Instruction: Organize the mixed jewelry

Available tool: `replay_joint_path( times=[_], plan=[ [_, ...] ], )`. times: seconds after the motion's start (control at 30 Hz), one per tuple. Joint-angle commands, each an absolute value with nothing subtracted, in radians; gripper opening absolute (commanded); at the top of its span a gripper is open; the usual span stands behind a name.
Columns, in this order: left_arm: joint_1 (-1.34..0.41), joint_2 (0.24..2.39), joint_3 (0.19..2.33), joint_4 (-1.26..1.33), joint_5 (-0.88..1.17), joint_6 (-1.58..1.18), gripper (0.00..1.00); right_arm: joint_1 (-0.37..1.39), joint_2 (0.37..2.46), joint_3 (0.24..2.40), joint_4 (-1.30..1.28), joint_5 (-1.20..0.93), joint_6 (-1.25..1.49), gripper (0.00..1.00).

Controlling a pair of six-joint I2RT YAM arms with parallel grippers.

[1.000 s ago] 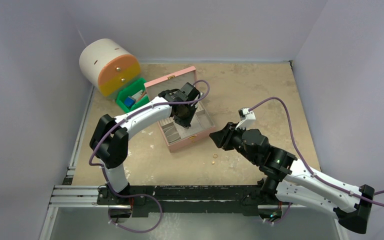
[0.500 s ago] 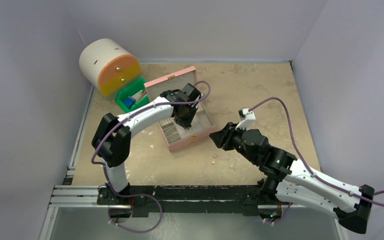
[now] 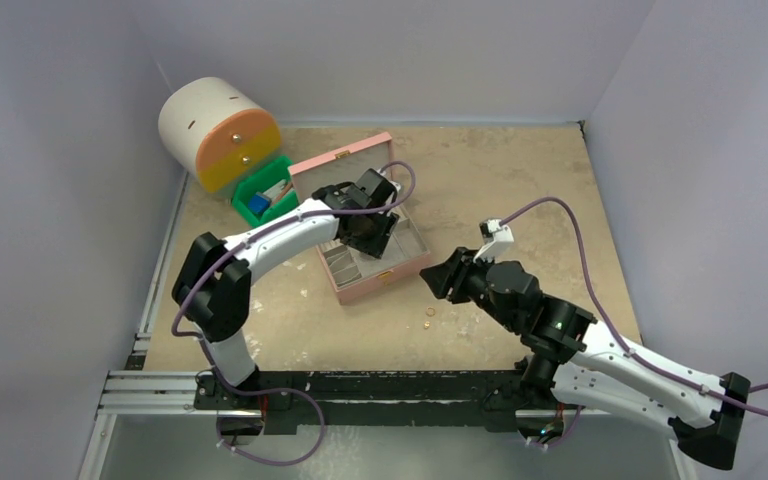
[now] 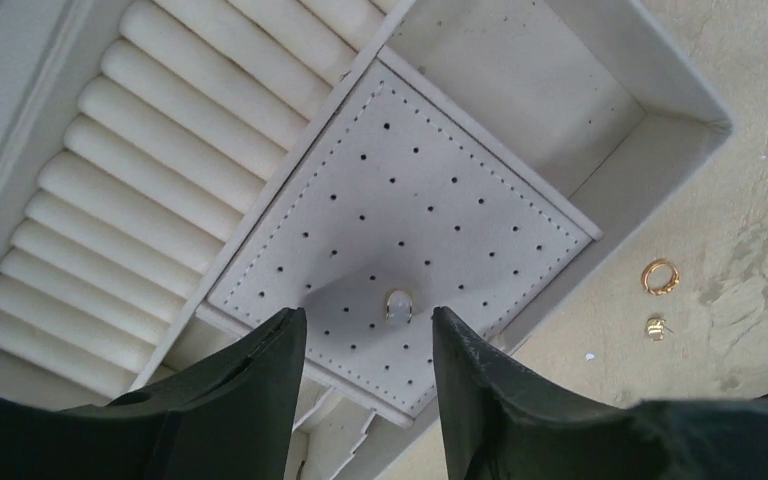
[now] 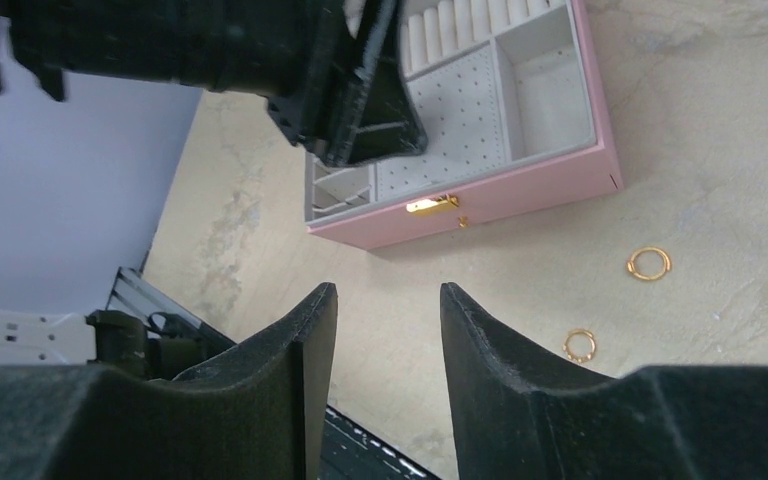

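The pink box (image 3: pixel 365 287) stands open. My left gripper (image 4: pixel 368 315) hangs open and empty over its perforated pad (image 4: pixel 400 200), just above a small gold ring (image 4: pixel 398 303) lying on that pad. A gold ring (image 4: pixel 659 276) and a tiny gold piece (image 4: pixel 656 326) lie on the table beside the box. My right gripper (image 5: pixel 388 292) is open and empty, above the table in front of the box (image 5: pixel 520 195). Two gold rings (image 5: pixel 648 263) (image 5: pixel 579 345) lie on the table in front of it. In the top view gold pieces (image 3: pixel 428 318) show near the right gripper (image 3: pixel 430 274).
A white and orange drum-shaped drawer unit (image 3: pixel 218 133) and a green bin (image 3: pixel 263 199) stand at the back left. Ring rolls (image 4: pixel 160 170) fill the box's back part, with a bare compartment (image 4: pixel 530 80) beside the pad. Walls close in on three sides.
My left gripper has drawn back a little over the box and its arm has shifted slightly left. The right arm has barely moved.
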State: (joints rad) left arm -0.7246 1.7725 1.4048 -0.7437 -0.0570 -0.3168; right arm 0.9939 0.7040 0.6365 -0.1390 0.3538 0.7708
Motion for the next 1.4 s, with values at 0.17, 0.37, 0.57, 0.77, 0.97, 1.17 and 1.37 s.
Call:
replay_joint_path(
  times=[0.17,0.37,0.57,0.77,0.97,1.17,1.37],
  plan=[
    [-0.72,1.564,1.337,-0.621,-0.074,-0.29,0.51,0.997,0.739,0.595,-0.189,0.388,0.805,0.48],
    [-0.722,1.428,1.292,-0.551,-0.081,-0.29,0.51,0.996,0.78,0.559,-0.21,0.4,0.828,0.49],
    [-0.721,1.321,1.251,-0.49,-0.131,-0.299,0.51,0.997,0.861,0.543,-0.222,0.395,0.847,0.49],
    [-0.722,1.263,1.237,-0.47,-0.2,-0.317,0.5,0.997,0.977,0.541,-0.201,0.39,0.896,0.47],
    [-0.722,1.242,1.233,-0.475,-0.25,-0.33,0.5,0.997,1.114,0.546,-0.141,0.375,0.932,0.41],
    [-0.721,1.217,1.223,-0.46,-0.263,-0.337,0.5,0.998,1.238,0.577,-0.141,0.357,0.971,0.34],
    [-0.722,1.215,1.223,-0.462,-0.267,-0.342,0.51,1.007,1.272,0.591,-0.169,0.359,1.011,0.33]
  ],
)
